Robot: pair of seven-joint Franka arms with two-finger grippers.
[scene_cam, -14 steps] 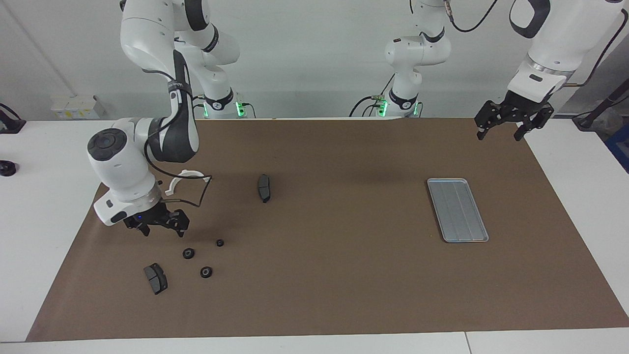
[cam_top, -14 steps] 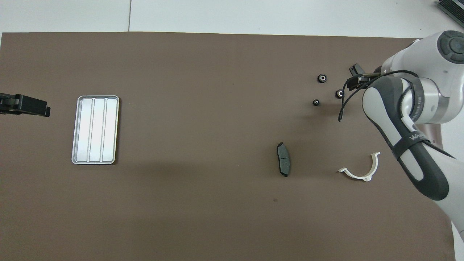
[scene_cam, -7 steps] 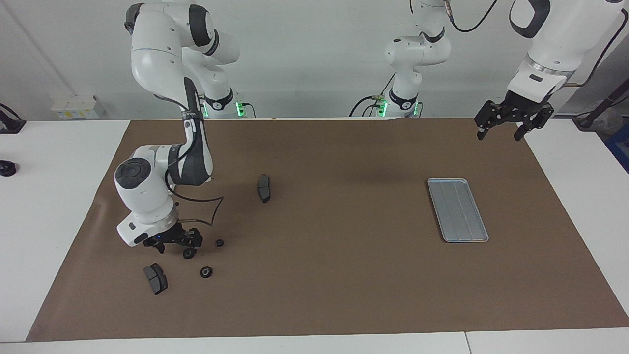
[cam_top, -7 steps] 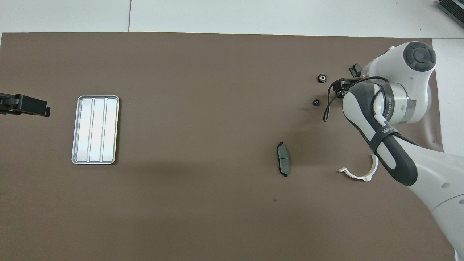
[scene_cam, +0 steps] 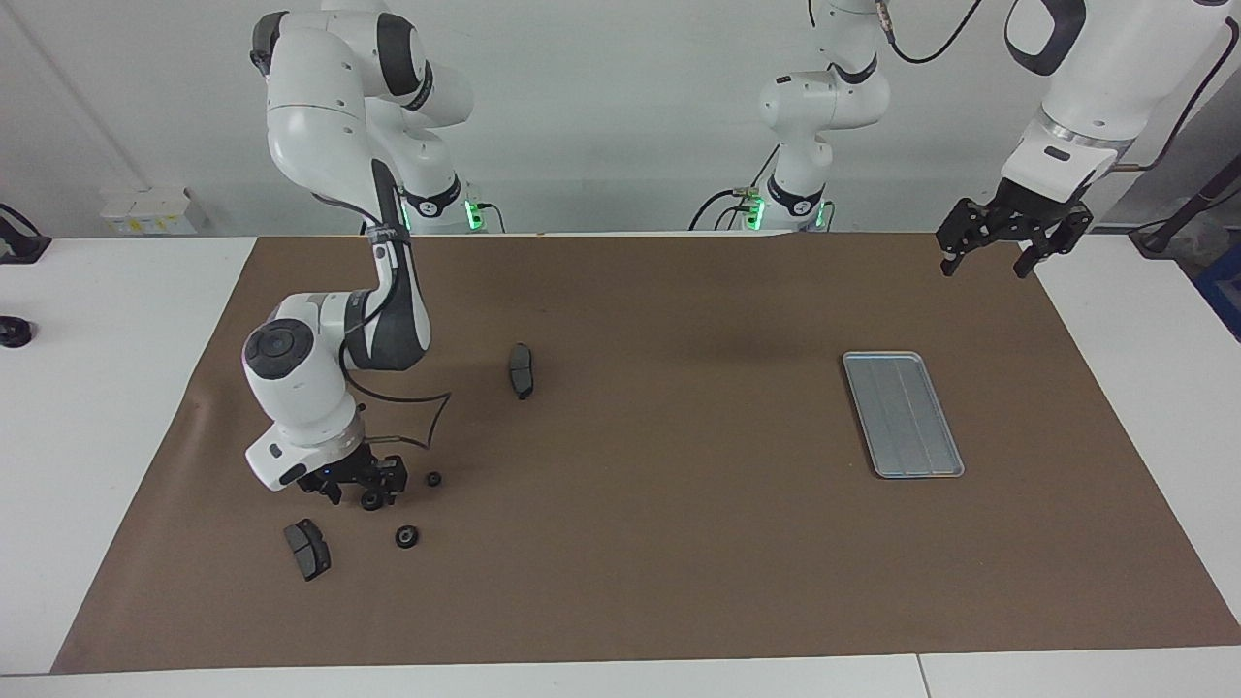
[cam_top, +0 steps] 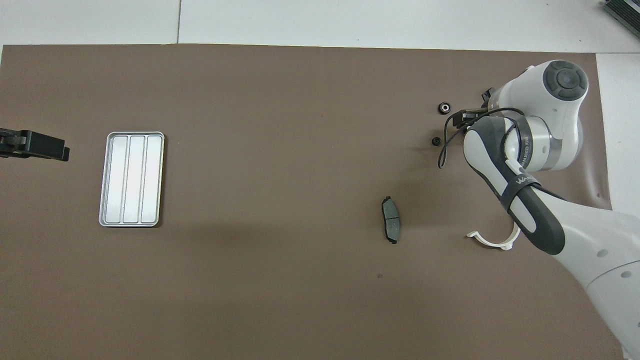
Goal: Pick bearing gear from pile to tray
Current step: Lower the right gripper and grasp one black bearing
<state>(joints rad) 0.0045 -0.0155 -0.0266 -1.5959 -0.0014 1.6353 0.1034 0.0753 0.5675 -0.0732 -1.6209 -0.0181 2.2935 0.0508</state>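
Because the bearing gear (scene_cam: 371, 500) is a tiny black ring, it is probably going to handle as light, rigid and somewhat slick; a hold across its outer rim looks the safest, since its round form could roll or pop out of a skewed pinch. It is lying on the brown mat (scene_cam: 679, 543) covering the surface, toward the right arm's end, and the right tool (scene_cam: 361, 490) is sitting low right at it, fingers straddling it; whether they are already pressing on it I cannot tell. Two more black rings (scene_cam: 407, 536) (scene_cam: 433, 478) are resting just beside, a dark grey curved pad (scene_cam: 307, 549) is lying near, another pad (scene_cam: 522, 370) nearer the robots, and a white half-ring bracket (cam_top: 495, 238) is showing in the overhead view. The tray (scene_cam: 903, 414), ridged silver metal, shallow, is waiting well apart toward the left arm's end; the left tool (scene_cam: 1008, 247) is hanging idle, fingers spread, over the mat's edge.
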